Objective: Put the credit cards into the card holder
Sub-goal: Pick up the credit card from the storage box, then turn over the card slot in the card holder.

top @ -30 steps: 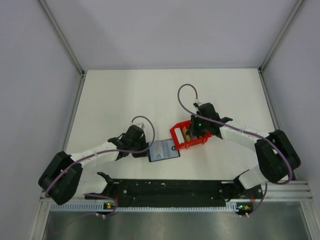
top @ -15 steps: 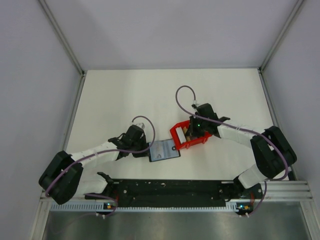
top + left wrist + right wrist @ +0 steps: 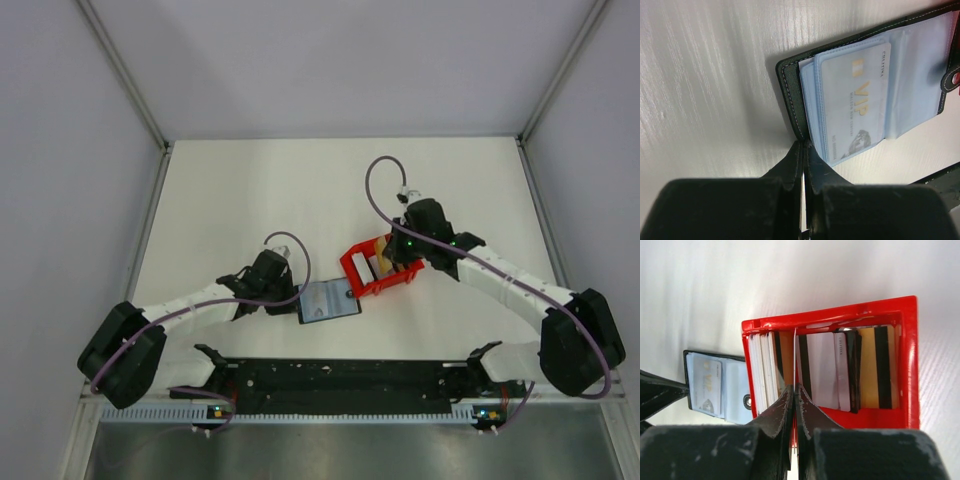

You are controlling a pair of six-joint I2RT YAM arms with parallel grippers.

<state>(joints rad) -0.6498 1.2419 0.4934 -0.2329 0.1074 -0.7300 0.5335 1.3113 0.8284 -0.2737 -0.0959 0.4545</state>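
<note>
**Card Pinched Edge-On Over Tray, Wallet Lying Open**

Seen from above on a white table (image 3: 250, 190): left arm (image 3: 190, 302) and right arm (image 3: 500, 280), reaching inward from the near edge, well apart at the bases, near each other at the wrists. Right of centre, a red tray (image 3: 907, 360), shallow and walled, packed with the credit cards (image 3: 825, 370) standing on edge in rows, dark-striped, tan and pale; just beside it on the left, the card holder (image 3: 328, 300), lying open, black cover (image 3: 788, 95) down, pale blue sleeves (image 3: 920, 75) up, a VIP card (image 3: 855, 110) already showing inside one of them.

Over the tray, the right gripper (image 3: 793, 389), fingers pressed together on what looks like an edge-on card (image 3: 795, 350), a thin pale line rising from the tips between two stacks; at the holder's left edge, the left gripper (image 3: 802, 149), fingers closed tight; impossible to tell whether nipping the cover or only touching it.

By the look of them: light, stiff with a little spring, slick on both faces; likely to skate out of a loose pinch or drag a neighbour along; best taken by the exposed top edge, squarely across the thickness, one short side left free to lead into a sleeve mouth. As for the wallet: soft and thin in the sleeves, light enough to slide unless pinned by its cover.
</note>
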